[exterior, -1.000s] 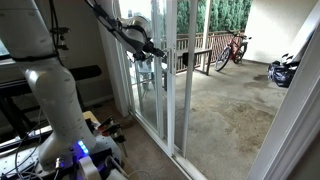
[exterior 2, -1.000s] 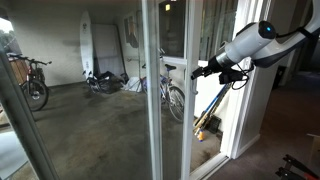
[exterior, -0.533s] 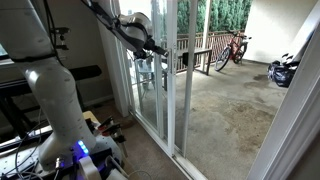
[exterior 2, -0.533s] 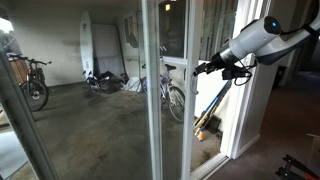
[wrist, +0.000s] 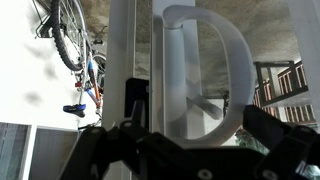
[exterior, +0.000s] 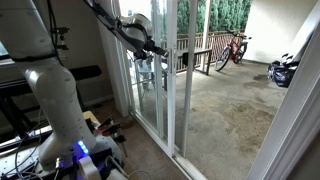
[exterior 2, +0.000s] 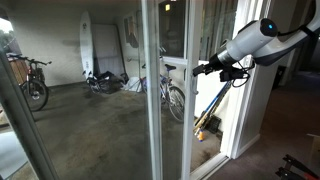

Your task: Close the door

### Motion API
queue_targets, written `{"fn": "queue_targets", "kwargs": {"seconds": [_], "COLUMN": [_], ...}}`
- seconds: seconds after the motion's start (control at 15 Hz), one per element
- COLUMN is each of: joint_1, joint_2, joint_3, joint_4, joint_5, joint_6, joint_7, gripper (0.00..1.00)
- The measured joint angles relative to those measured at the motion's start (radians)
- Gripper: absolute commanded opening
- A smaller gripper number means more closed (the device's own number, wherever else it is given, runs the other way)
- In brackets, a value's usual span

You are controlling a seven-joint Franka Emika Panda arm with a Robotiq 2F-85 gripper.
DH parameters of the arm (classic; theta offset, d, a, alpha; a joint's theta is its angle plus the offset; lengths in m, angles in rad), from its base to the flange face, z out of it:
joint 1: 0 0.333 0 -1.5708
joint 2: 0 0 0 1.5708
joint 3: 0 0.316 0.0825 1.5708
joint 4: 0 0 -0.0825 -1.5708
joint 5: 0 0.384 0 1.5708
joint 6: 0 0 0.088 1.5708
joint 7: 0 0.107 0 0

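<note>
Though upright, long axis vertical, door [exterior 2: 192, 120], handle [wrist: 243, 75] toward wide-apart tool [wrist: 203, 103]

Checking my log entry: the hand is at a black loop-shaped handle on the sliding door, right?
Not quite: the handle is white, not black, as the wrist view shows. The hand is at it, on the sliding door.

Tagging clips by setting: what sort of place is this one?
Probably a home, at a sliding glass door onto a covered patio: a bicycle is parked outside and a surfboard leans against the wall.
</note>
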Motion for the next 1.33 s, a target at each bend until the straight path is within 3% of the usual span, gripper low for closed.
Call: {"fn": "queue_targets", "kwargs": {"seconds": [0.6,1.33], "joint_1": [0.007,0.072], "joint_2": [0.155,0.197], "joint_3": [0.006,0.056], "joint_4": [0.037,0.053], "joint_5": [0.008,0.011], "joint_6": [-0.089,-0.122], "joint_7": [-0.02,-0.069], "gripper": [1.0,1.0]}}
